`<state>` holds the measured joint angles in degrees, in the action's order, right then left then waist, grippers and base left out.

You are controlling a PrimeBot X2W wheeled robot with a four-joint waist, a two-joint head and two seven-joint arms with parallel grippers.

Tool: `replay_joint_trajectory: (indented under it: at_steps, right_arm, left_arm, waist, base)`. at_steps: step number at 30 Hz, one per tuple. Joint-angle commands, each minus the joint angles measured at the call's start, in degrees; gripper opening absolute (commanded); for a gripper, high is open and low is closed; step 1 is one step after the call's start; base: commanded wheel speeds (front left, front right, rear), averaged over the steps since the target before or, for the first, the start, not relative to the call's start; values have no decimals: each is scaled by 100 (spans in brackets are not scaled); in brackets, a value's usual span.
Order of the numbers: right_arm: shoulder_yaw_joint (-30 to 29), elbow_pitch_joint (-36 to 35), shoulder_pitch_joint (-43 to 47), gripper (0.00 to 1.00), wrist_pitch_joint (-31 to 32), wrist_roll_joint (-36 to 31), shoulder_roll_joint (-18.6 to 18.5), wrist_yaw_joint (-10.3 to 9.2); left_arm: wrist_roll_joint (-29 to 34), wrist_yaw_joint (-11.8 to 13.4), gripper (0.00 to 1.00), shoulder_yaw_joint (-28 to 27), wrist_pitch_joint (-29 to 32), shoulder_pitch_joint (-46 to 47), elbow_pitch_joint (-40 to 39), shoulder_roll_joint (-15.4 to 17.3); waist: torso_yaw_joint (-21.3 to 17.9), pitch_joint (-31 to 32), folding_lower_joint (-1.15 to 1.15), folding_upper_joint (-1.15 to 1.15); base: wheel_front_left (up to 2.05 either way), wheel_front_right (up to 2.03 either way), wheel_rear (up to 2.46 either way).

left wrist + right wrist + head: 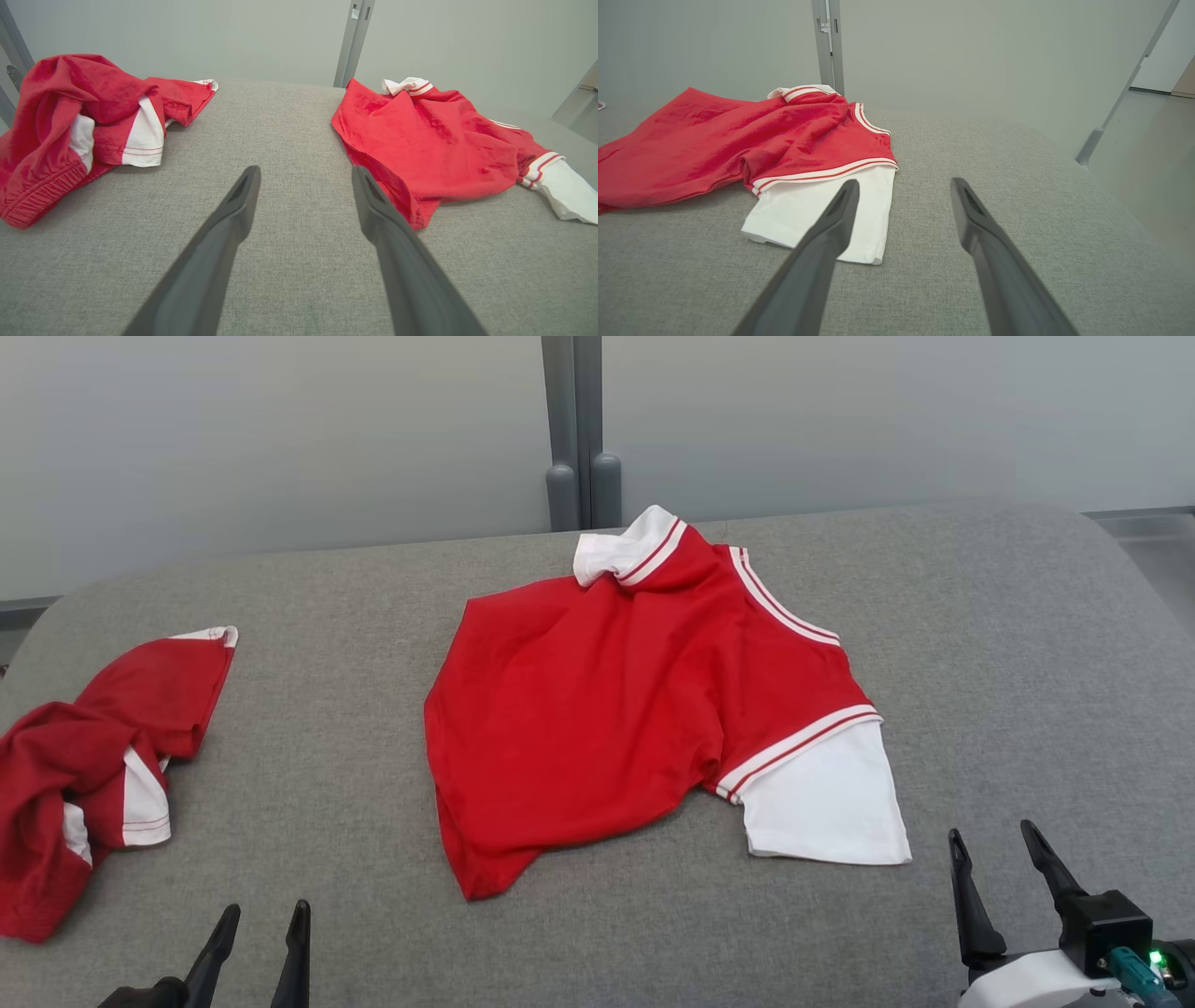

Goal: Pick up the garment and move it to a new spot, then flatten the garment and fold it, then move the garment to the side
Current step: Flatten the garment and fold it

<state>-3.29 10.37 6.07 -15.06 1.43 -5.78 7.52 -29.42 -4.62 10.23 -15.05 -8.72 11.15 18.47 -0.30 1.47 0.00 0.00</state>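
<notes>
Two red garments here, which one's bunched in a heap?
The red garment on the robot's left, crumpled with folds. The red shirt at centre lies mostly spread, white sleeve out.

Soft, matt red-and-white knit cloth of the garment against the coarse grey woven covering of the table; the right end effector looks smooth, matt dark plastic.

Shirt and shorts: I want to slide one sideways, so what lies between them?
Nothing: the stretch between the shirt and the shorts is bare grey padding, seen in the head view and the left wrist view.
</notes>
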Motion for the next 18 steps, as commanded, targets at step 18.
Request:
replay_joint_trajectory:
  at_steps: [18]
  right_arm:
    - [118,-152,-200,100,-18,72,61,-6]
  left_arm:
    - [500,-286,100,-491,-15,72,130,-408]
  waist:
    - [-127,-104,0,0]
  base:
    - [0,0,0]
